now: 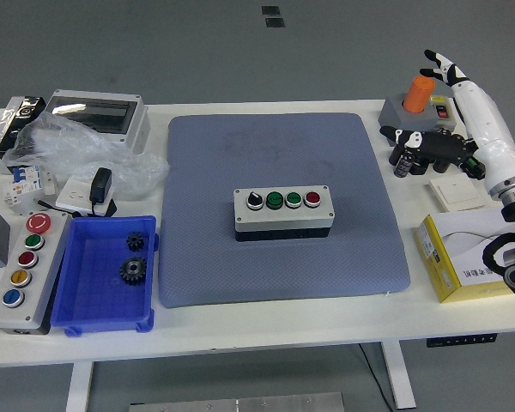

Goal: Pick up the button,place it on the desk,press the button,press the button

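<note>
While the button box [283, 212] sat mid-mat [215, 257], the right hand [433, 150], fingers loosely spread and empty, hovered far right of it; risk: brushing the orange-capped switch [419, 93] nearby.

button boxes [283, 212]: 2 | gears [133, 271]: 2 | blue bins [86, 316]: 1 | mats [223, 154]: 1
</note>
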Robot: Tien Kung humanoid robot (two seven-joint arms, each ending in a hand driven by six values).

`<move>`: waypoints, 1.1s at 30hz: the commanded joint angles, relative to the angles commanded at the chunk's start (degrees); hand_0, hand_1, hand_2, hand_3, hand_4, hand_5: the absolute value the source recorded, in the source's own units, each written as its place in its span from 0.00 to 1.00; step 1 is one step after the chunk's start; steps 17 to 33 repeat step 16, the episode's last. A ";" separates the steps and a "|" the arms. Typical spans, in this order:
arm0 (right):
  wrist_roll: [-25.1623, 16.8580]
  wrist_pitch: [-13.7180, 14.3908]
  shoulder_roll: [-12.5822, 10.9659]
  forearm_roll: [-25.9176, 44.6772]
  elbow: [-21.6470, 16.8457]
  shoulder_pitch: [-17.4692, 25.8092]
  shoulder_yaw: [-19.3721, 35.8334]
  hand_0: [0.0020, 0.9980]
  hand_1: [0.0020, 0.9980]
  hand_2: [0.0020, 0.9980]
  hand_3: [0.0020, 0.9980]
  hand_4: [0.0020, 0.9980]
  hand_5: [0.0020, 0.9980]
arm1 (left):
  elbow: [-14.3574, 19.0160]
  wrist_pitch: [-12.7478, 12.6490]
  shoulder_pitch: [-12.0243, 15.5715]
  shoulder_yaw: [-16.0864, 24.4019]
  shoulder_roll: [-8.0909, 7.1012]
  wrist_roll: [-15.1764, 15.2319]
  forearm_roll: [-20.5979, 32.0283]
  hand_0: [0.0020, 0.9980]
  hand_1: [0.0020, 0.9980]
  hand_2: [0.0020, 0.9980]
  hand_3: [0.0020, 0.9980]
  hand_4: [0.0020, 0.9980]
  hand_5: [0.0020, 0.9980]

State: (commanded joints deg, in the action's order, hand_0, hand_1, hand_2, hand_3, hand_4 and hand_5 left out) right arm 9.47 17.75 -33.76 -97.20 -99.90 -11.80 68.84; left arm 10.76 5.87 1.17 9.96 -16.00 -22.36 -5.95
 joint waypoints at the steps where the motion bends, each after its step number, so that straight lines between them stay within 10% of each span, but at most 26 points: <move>1: -0.77 0.17 -0.06 1.42 0.21 0.04 0.24 0.92 0.89 0.85 0.94 1.00 0.44 | 0.03 -0.06 0.02 0.43 0.11 0.01 -0.35 0.73 0.77 0.74 0.81 0.66 0.39; 14: -6.53 1.66 0.22 14.60 1.15 -0.99 1.59 0.90 0.89 0.85 0.93 1.00 0.50 | 0.34 0.13 0.01 2.27 0.74 0.37 -1.68 0.73 0.77 0.73 0.81 0.67 0.39; 33: -6.89 1.58 0.25 15.37 1.49 -0.57 2.05 0.90 0.89 0.85 0.93 1.00 0.50 | 0.38 -0.02 -0.08 2.66 0.67 0.40 -2.07 0.73 0.77 0.73 0.81 0.67 0.39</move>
